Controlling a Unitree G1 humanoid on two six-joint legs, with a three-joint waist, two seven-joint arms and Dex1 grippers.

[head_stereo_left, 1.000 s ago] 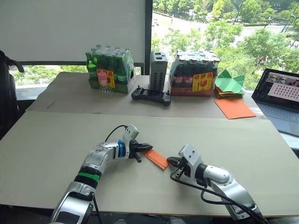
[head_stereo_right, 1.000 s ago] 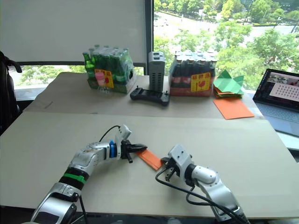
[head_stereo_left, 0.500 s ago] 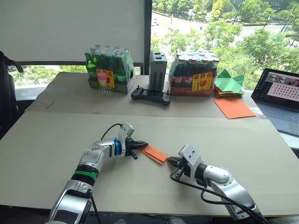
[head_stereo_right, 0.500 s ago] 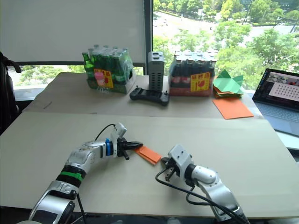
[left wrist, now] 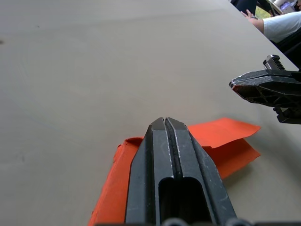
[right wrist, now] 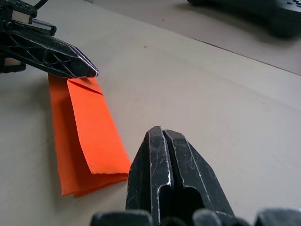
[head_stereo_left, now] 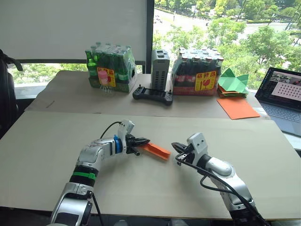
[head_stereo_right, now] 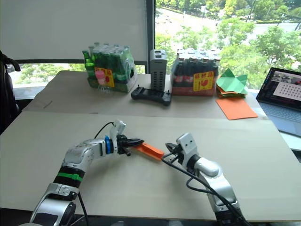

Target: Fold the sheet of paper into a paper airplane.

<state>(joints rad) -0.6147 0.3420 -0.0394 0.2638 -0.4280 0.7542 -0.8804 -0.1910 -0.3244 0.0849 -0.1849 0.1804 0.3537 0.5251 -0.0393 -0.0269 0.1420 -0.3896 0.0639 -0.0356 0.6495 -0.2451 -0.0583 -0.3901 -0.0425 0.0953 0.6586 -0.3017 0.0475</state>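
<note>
Head views show us the left gripper point(head_stereo_left: 142, 141) pinching one end of the folded bright orange sheet of paper point(head_stereo_left: 157, 150) above the tan cardboard-covered table point(head_stereo_left: 42, 155), our right gripper point(head_stereo_left: 176, 147) just beside its far end. Our left wrist view has the black fingers point(left wrist: 175, 160) pressed together over the paper. Our right wrist view shows that gripper's fingers point(right wrist: 171, 174) pressed together, empty, near the layered strip.

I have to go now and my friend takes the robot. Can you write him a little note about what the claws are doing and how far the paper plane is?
Left claw: shut on one end of the sheet of paper, holding it just above the table.
Right claw: shut, holding nothing, a small gap away from the paper's free end.
Paper: a narrow folded orange strip with layers, in the middle of the table between the two claws.
Done: some folds, flaps overlap.
Left: wings to finish and open, but most of the plane folding is done.
</note>
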